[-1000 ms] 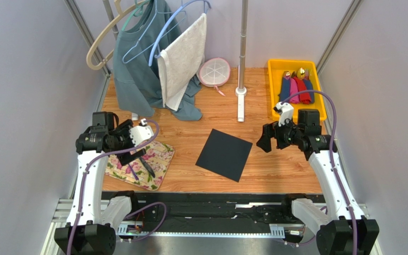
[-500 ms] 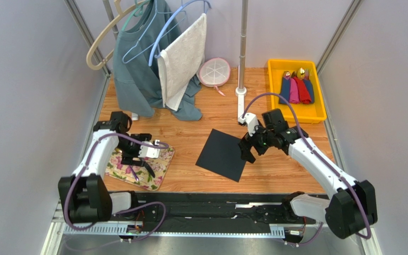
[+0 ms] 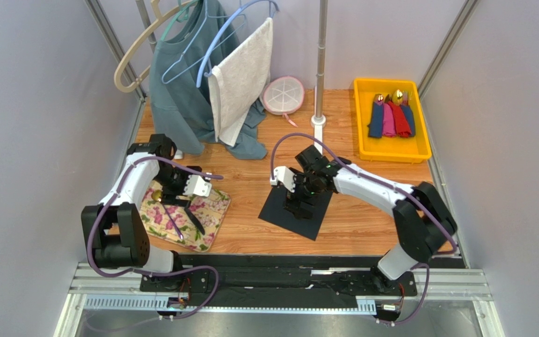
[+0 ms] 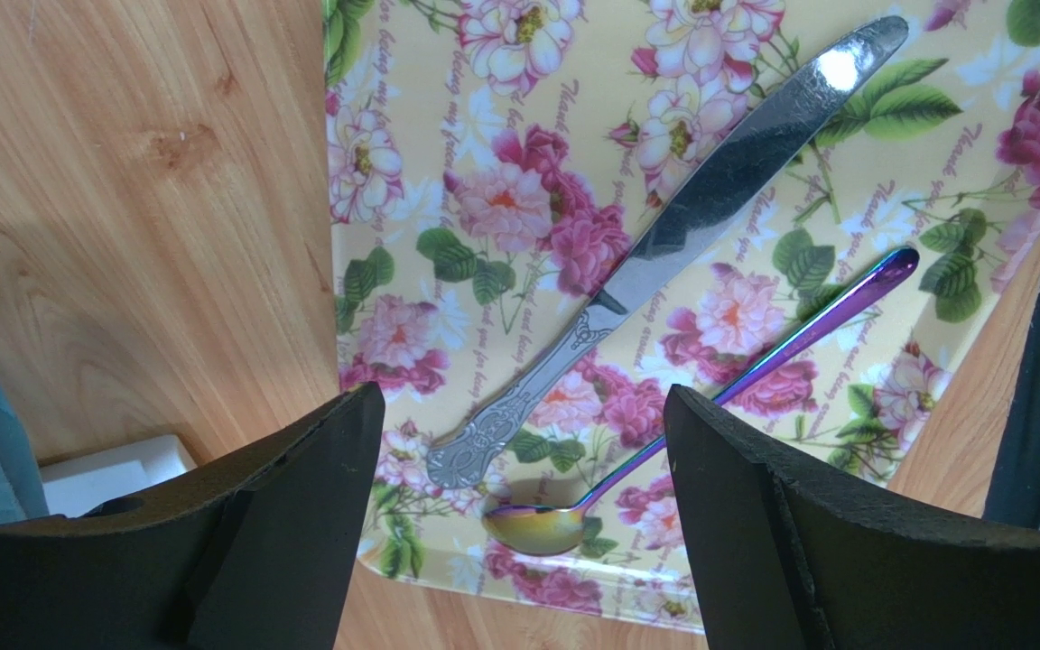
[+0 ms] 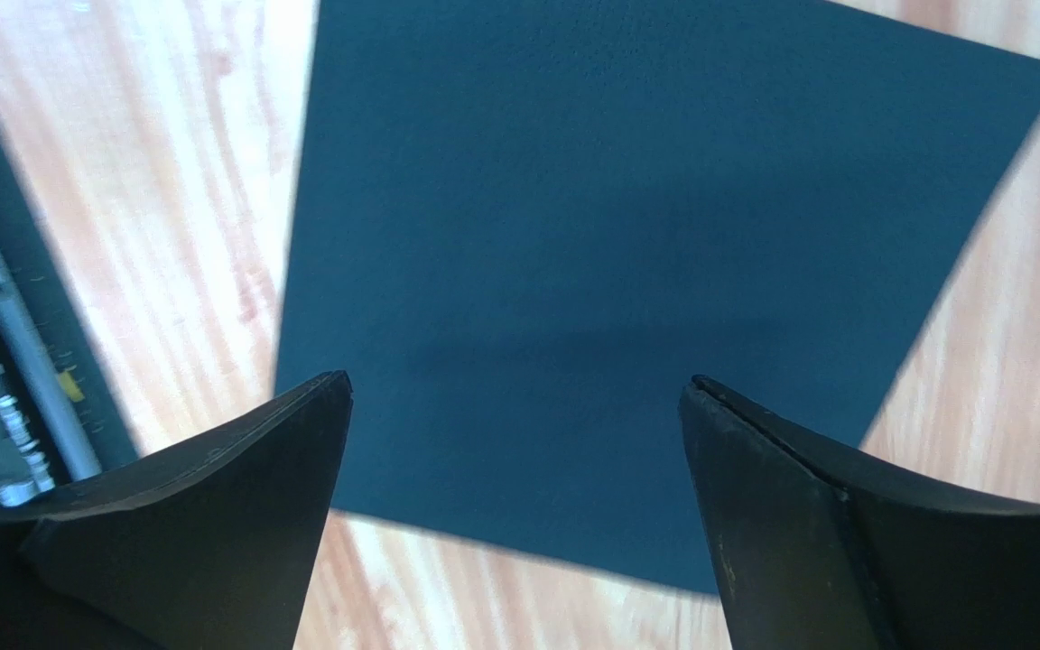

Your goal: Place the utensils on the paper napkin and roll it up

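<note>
Left jaws gape above the spoon (image 4: 729,387) and knife (image 4: 668,251) on the mat (image 4: 485,122); right jaws gape over the black napkin (image 5: 621,244).

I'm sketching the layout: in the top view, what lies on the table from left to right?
Floral mat carrying the utensils → black paper napkin → yellow bin holding rolled napkins.

Top view: we look from high behind the arm bases, steeply down, taking in the whole table (image 3: 244,186). Left wrist: we face down, close over the floral mat (image 4: 512,81). Right wrist: down, close over the paper napkin (image 5: 648,244). Top view shares both patches.
</note>
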Tool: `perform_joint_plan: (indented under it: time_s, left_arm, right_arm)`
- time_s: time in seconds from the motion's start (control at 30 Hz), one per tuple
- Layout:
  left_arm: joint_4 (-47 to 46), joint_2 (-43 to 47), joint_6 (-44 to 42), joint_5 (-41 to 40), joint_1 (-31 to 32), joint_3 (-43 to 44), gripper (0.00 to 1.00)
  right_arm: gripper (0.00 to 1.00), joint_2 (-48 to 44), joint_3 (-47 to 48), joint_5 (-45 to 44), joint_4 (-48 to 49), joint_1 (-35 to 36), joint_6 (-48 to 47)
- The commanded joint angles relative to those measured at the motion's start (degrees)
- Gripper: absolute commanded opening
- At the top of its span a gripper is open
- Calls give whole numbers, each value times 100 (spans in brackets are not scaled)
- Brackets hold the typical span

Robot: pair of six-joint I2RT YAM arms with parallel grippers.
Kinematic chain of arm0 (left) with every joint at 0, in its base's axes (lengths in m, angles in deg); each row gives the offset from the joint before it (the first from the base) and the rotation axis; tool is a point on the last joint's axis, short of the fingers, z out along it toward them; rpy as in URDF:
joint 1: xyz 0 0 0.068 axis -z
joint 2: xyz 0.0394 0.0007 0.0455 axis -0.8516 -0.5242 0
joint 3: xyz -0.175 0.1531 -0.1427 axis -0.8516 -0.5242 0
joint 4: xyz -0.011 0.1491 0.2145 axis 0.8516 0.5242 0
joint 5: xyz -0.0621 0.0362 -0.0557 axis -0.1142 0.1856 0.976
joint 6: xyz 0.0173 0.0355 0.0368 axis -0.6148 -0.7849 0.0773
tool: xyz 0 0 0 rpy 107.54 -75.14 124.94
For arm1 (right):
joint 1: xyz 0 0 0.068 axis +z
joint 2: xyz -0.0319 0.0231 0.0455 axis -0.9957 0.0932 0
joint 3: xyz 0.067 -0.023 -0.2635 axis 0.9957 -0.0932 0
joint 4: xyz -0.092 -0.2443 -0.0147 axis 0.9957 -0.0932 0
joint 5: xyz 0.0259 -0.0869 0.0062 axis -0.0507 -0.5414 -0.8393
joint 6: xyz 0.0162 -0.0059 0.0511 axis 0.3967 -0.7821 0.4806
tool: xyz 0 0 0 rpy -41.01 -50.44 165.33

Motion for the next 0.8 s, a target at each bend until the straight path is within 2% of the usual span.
perform_joint_plan:
  time_s: [0.0, 0.13, 0.4, 0.43, 0.67, 0.77]
  left_arm:
    - [43, 294, 187, 352, 19, -68, 85]
    - [-36, 294, 425, 440, 11, -42, 85]
    - [-317, 207, 933, 660, 19, 28, 85]
    - [-352, 180, 1031, 756, 19, 80, 85]
    - [-353, 92, 1190, 810, 19, 186, 84]
    - [-256, 39, 954, 722, 11, 169, 85]
  right_arm:
    - [95, 621, 388, -187, 253, 15, -341]
    - [95, 867, 361, -853, 719, 67, 36]
    - [90, 982, 107, -2041, 1132, 94, 2030]
    - [89, 1000, 98, -2390, 1141, 85, 2233]
    - [89, 1211, 203, -2605, 747, 103, 3640]
    - [91, 1097, 300, -2473, 623, 103, 4097]
